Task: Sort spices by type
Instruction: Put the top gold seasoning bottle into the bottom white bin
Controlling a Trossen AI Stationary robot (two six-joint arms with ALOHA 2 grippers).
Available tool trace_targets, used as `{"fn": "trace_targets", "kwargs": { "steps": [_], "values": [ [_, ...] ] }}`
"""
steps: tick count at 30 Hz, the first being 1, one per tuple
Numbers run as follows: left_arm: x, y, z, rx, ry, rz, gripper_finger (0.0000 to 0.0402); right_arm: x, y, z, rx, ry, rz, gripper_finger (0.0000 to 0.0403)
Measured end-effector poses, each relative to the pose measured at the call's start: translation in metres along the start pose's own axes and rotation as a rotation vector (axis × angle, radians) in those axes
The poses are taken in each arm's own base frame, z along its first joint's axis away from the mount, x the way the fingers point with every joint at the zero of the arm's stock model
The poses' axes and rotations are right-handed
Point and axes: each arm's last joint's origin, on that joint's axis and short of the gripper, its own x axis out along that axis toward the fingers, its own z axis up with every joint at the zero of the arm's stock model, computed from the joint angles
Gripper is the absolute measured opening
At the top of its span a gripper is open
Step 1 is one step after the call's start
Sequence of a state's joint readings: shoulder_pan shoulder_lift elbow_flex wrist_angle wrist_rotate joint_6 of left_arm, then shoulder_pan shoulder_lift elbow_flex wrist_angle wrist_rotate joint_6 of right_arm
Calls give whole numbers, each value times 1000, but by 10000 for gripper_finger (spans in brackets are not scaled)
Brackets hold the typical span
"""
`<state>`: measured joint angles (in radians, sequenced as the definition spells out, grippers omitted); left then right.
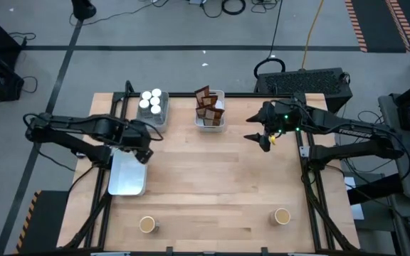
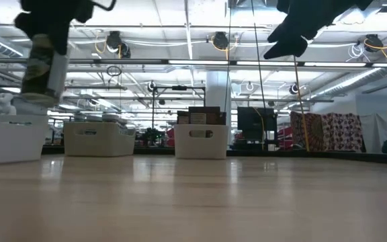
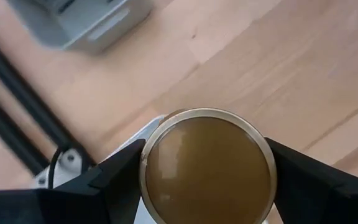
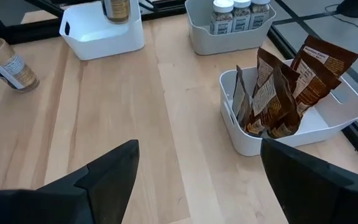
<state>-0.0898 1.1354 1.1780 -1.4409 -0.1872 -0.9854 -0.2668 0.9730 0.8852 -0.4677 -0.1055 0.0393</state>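
Amber-topped jar (image 3: 207, 168) fills my left wrist view, pinched between my left gripper (image 1: 142, 148) fingers, hovering over empty tray (image 1: 128, 178) at table's 9 o'clock. White-topped jars (image 1: 151, 101) already grouped in tray at 11 o'clock, brown packets (image 1: 208, 105) in tray at 12. My right gripper (image 1: 265, 139) at 2 o'clock, spread, empty. Left: two amber jars (image 1: 146, 225) at 7 and 5 o'clock.
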Motion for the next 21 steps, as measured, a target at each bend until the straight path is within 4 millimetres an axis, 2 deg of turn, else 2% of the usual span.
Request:
{"fn": "trace_targets", "kwargs": {
  "steps": [9,15,21],
  "values": [
    [18,13,-19,-56,83,65,284,18,-2,0,0,29,-1,320],
    [42,16,-28,-40,111,138,284,23,-2,-1,-3,42,-1,320],
    [68,13,-31,-42,81,111,284,23,-2,1,0,26,1,320]
  ]
}}
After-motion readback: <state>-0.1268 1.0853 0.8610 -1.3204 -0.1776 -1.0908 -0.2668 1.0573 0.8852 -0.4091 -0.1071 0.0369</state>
